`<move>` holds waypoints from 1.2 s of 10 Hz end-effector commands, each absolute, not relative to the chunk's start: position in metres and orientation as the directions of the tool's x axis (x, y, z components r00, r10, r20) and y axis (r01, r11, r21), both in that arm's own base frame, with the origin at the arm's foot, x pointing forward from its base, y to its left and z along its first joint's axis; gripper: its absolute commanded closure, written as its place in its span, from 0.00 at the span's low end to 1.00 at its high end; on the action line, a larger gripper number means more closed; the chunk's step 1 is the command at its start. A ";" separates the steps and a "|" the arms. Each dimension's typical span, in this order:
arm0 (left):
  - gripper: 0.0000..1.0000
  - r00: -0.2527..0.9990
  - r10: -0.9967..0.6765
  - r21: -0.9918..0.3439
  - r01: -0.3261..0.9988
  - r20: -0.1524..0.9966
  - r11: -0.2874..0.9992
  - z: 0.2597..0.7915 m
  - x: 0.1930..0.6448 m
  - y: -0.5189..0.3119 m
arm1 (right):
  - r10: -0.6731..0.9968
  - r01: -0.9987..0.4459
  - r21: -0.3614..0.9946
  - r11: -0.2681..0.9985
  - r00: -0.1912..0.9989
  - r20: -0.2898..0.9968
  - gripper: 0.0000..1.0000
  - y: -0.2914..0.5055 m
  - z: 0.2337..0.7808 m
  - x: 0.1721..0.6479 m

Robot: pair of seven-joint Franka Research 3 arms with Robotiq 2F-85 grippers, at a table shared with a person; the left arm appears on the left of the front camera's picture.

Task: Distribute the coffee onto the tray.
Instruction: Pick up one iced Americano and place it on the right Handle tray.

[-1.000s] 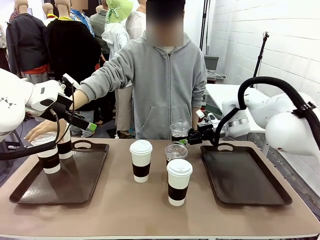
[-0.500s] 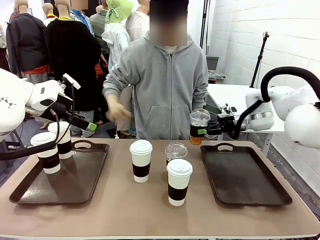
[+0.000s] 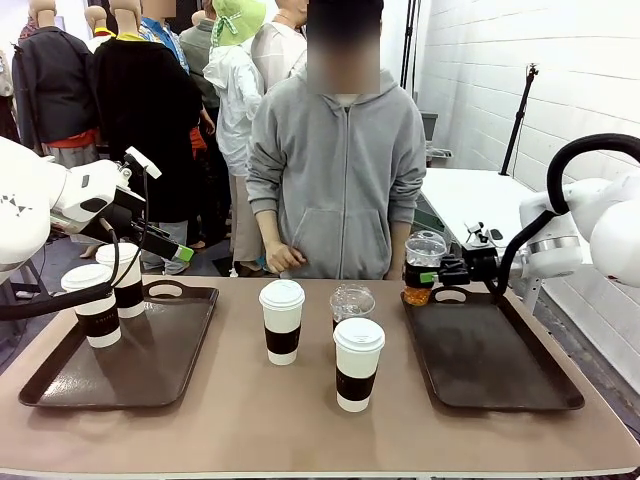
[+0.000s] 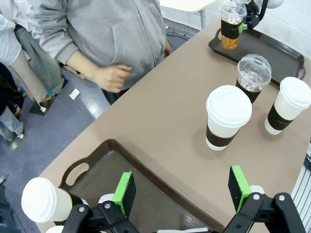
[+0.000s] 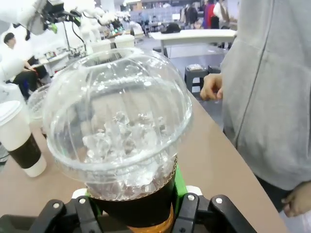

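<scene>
Right jaws clamped on dome-lidded cup (image 3: 425, 265), upright — dome up, at tray (image 3: 490, 360) corner.

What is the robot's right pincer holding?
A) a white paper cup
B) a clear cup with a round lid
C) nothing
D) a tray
B: the right pincer is closed around a clear cup with a dome lid and amber drink inside, held just above the far end of the right tray.
</scene>
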State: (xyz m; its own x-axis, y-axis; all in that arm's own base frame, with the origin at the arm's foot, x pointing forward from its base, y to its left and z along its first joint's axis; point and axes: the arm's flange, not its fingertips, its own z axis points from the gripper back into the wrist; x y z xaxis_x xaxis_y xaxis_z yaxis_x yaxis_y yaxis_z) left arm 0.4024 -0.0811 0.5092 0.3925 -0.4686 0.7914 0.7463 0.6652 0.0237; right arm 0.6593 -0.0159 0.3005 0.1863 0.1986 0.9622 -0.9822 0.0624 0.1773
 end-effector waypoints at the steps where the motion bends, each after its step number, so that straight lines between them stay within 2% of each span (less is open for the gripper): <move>1: 0.00 0.396 -0.466 0.018 0.747 0.791 0.665 0.507 0.403 -0.079 | 0.181 -0.981 0.179 0.075 0.189 0.965 0.36 -0.004 0.315 0.650; 2: 0.00 0.396 -0.466 0.018 0.747 0.791 0.665 0.507 0.403 -0.079 | 0.199 -0.982 0.177 0.062 0.186 0.962 0.36 -0.016 0.300 0.659; 7: 0.00 0.396 -0.466 0.018 0.747 0.791 0.665 0.507 0.403 -0.079 | 0.204 -0.979 0.191 0.067 0.201 0.958 0.36 -0.019 0.293 0.656; 12: 0.00 0.396 -0.466 0.018 0.747 0.791 0.665 0.507 0.403 -0.079 | 0.225 -0.975 0.179 0.132 0.206 0.952 0.36 -0.062 0.289 0.649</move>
